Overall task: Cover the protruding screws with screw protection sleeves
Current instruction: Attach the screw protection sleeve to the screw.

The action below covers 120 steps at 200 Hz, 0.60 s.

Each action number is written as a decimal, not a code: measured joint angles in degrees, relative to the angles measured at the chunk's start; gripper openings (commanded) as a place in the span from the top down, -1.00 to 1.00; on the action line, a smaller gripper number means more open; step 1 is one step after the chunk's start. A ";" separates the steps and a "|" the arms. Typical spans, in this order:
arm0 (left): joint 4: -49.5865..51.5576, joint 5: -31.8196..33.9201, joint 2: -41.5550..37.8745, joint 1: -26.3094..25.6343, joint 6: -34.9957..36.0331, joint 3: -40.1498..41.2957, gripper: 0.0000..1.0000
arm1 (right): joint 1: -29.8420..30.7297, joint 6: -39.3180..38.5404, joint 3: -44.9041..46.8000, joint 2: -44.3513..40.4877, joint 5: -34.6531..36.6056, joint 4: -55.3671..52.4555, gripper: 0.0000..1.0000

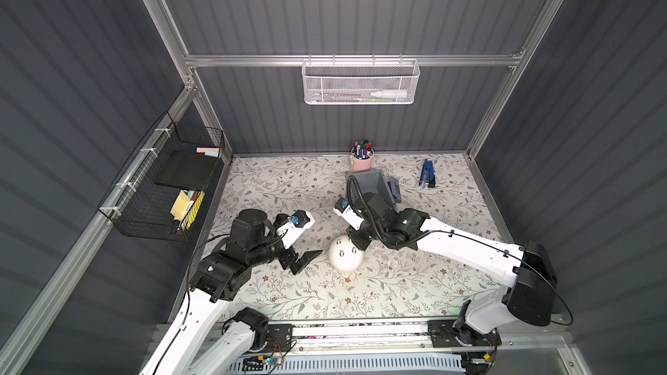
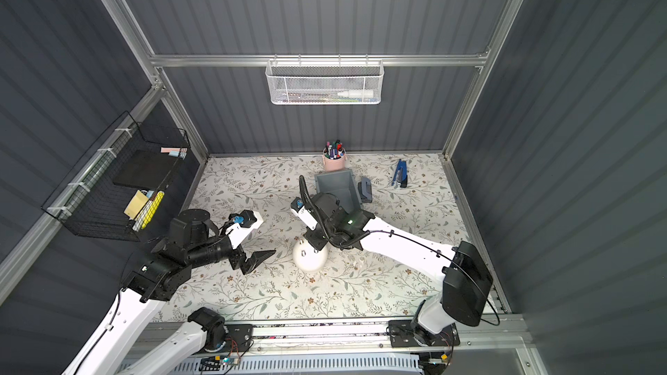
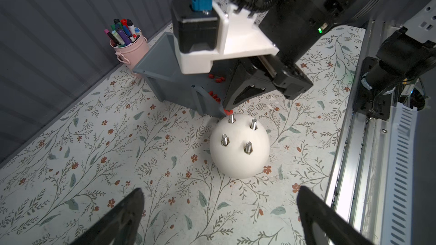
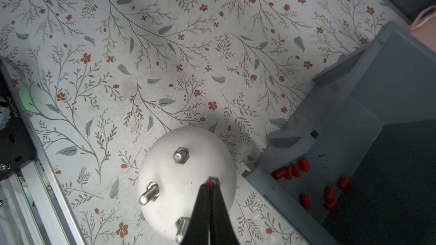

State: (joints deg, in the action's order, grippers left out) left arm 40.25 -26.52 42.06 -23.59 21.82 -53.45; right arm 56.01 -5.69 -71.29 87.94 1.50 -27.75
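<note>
Right gripper [image 4: 210,186] is capping a screw [image 3: 231,119] on the mid-frame dome [image 1: 344,257].
It is pinching a sleeve [image 3: 228,112], needing a straight downward push; left gripper [image 1: 308,261] is gaping.

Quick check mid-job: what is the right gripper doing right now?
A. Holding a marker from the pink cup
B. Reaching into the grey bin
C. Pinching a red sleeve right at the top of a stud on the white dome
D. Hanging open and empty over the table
C: the right gripper is shut on a red sleeve, held at the tip of a stud on the white dome.
</note>
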 measured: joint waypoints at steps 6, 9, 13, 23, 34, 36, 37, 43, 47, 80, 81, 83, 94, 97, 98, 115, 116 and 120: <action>0.02 0.11 0.00 0.00 0.00 0.00 -0.99 | -0.04 0.15 0.00 0.11 0.48 -0.09 1.00; 0.02 0.11 -0.02 0.00 0.00 0.00 -0.99 | -0.04 0.17 0.00 0.11 0.70 -0.11 1.00; 0.00 0.13 -0.04 0.00 0.00 0.00 -0.99 | -0.04 0.33 0.00 0.11 1.03 -0.11 1.00; 0.00 0.15 -0.11 0.00 0.00 0.00 -0.99 | -0.15 0.57 0.00 0.11 1.51 0.00 1.00; 0.00 0.15 -0.20 0.00 0.00 0.00 -0.99 | -0.22 0.79 0.02 0.11 1.77 0.04 1.00; 0.00 0.15 -0.20 0.00 0.00 0.00 -0.99 | -0.22 0.81 0.02 0.11 1.79 0.04 1.00; 0.00 0.15 -0.20 0.00 0.00 0.00 -0.99 | -0.22 0.81 0.02 0.11 1.81 0.04 1.00; 0.00 0.15 -0.20 0.00 0.00 0.00 -0.99 | -0.31 1.05 0.04 0.11 1.84 0.02 1.00; 0.00 0.15 -0.20 0.00 0.00 0.00 -0.99 | -0.35 1.14 0.04 0.11 1.81 0.07 1.00; 0.00 0.15 -0.20 0.00 0.00 0.00 -0.99 | -0.42 1.68 0.33 0.11 1.49 0.28 1.00; 0.02 0.15 -0.20 0.00 0.00 0.02 -0.99 | -0.42 1.68 0.35 0.11 1.49 0.28 1.00; 0.02 0.13 -0.20 0.00 0.00 0.02 -0.99 | -0.42 1.70 0.39 0.11 1.46 0.31 1.00; 0.02 0.13 -0.17 0.00 0.00 0.00 -0.99 | -0.42 1.88 0.66 0.11 1.33 0.31 1.00; 0.02 0.13 -0.17 0.00 0.00 0.00 -0.99 | -0.42 2.05 0.83 0.11 1.31 0.39 1.00; 0.02 0.13 -0.17 0.00 0.00 0.00 -0.99 | -0.42 2.08 0.83 0.11 1.31 0.39 1.00; 0.02 0.13 -0.17 0.00 0.00 0.02 -0.99 | -0.42 2.54 1.49 0.11 1.22 0.39 1.00; 0.02 0.13 -0.17 0.00 0.00 0.00 -0.99 | -0.42 2.56 1.53 0.11 1.22 0.39 1.00; 0.02 0.15 -0.17 0.00 0.00 0.00 -0.99 | -0.42 2.60 1.66 0.11 1.20 0.35 1.00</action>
State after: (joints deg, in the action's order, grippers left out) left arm 40.27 -26.37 41.89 -23.59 21.82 -53.45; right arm 55.59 -3.09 -69.63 88.05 2.70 -27.40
